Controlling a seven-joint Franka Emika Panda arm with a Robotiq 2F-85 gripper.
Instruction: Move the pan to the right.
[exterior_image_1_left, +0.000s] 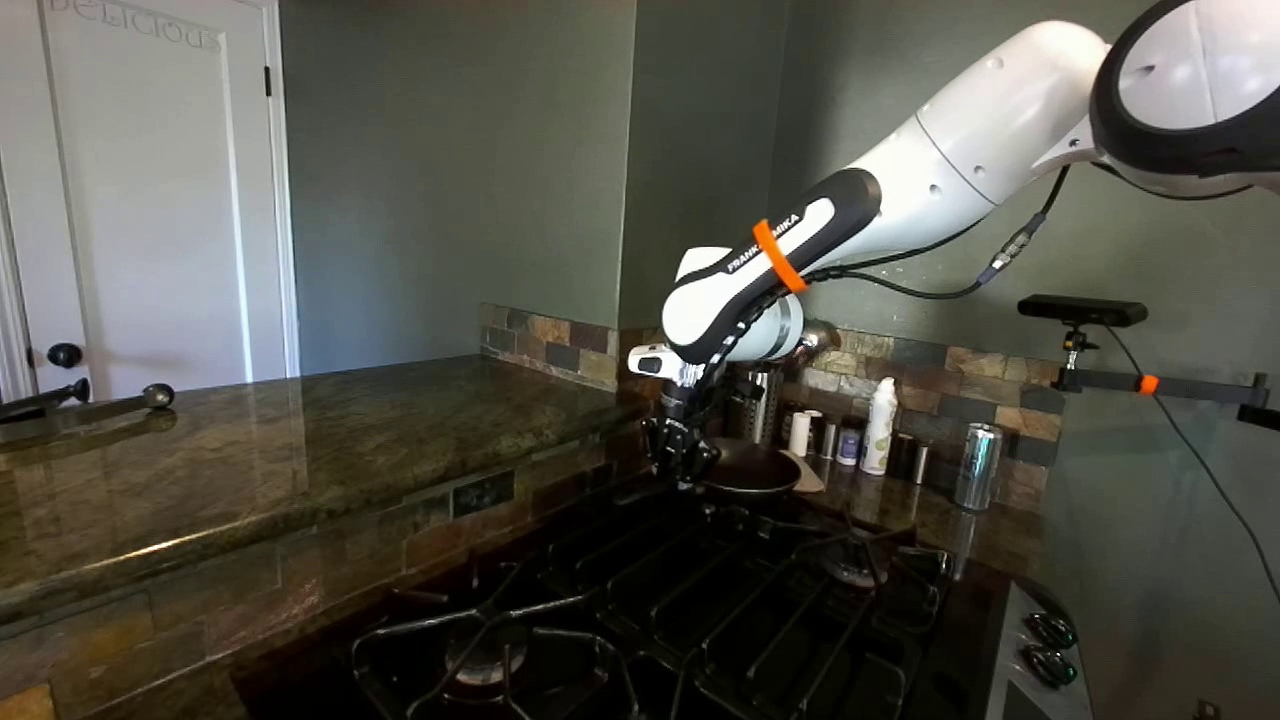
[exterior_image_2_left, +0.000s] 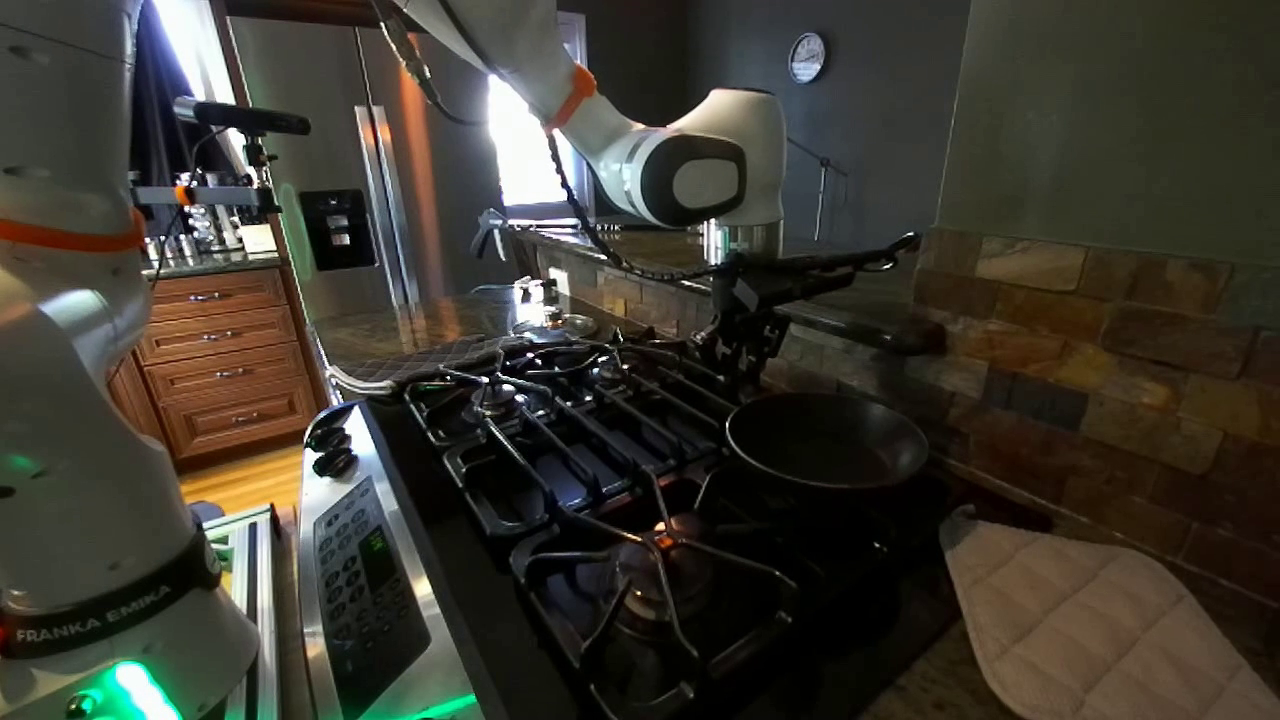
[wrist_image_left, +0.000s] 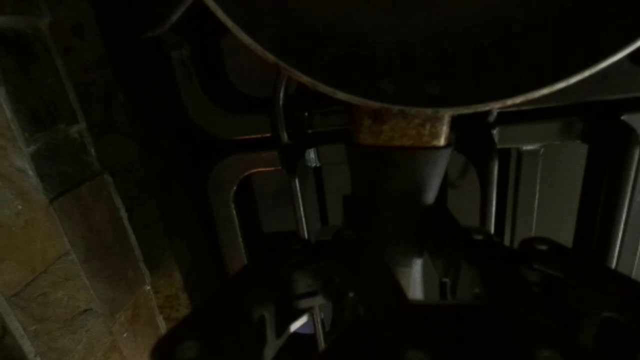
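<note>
Grasping, apparently: hand straddles handle of pan.
Wrist view: pan at 12 o'clock from hand; too dark to tell whether it's closed. Next: open hand, let go of handle.

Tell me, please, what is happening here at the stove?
A robot arm has its gripper at the handle of a dark frying pan. In the dark wrist view, the handle runs between the jaws, but whether they are shut on it is hard to tell. The pan is at the back of the stove, near the tiled wall.
</note>
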